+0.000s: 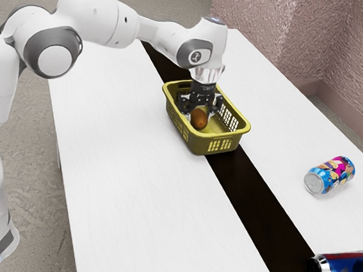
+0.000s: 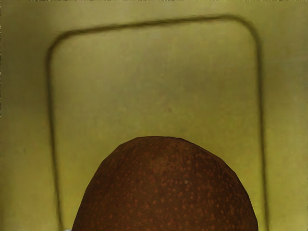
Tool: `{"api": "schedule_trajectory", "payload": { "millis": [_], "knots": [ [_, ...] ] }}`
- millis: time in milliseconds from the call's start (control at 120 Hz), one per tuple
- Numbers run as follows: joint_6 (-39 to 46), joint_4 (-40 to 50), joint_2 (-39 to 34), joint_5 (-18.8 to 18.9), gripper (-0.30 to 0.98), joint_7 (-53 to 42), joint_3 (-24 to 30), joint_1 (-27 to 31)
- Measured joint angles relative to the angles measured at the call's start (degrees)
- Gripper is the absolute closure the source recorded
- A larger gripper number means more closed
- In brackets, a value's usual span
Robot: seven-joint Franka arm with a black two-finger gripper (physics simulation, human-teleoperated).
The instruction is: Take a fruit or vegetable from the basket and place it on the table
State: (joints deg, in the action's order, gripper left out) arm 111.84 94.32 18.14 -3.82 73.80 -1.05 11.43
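Straddling the brown fruit (image 1: 198,119) inside the basket, end effector (image 1: 201,108) spread open

Clock directions are the exterior view's, read from the basket (image 1: 198,146). The table (image 1: 124,180) has bare white surface from 7 to 10 o'clock, a broad stretch out to its edge at 9. At 3 o'clock the strip to the far edge is narrower, with a wall (image 1: 325,26) beyond. The basket's rim stands around the end effector, so its walls bound sideways room on every side.

The yellow-green basket sits upright across the black stripe (image 1: 256,212), its long axis running from 11 to 5. In it lies the fruit, toward the 7 o'clock part of the floor; the wrist view shows its speckled, rounded end over a dark outline (image 2: 262,120) on that floor. A small can (image 1: 330,175) lies on its side at 4 o'clock; a blue can (image 1: 351,263), cut off by the frame, lies at 5.

The fruit's long axis runs roughly 12 to 6, tilted slightly toward 1 and 7. The end effector's fingers stand well apart, one to either side of it, with nothing gripped.
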Motion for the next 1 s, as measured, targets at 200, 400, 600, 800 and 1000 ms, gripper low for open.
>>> {"api": "schedule_trajectory", "payload": {
  "millis": [200,400,600,800,1000],
  "knots": [
    [0.0,0.6,-4.8,1.1,0.34,1.5,-0.2,-1.6],
    [0.3,-14.5,-5.5,12.7,0.37,3.5,0.1,-11.1],
    [8.7,-30.1,9.1,18.0,0.38,4.3,1.6,-12.4],
    [14.9,-31.1,10.7,18.8,0.1,2.6,2.3,-12.3],
    [8.0,-9.2,-11.5,13.6,0.02,10.2,1.1,-12.8]
  ]
}}
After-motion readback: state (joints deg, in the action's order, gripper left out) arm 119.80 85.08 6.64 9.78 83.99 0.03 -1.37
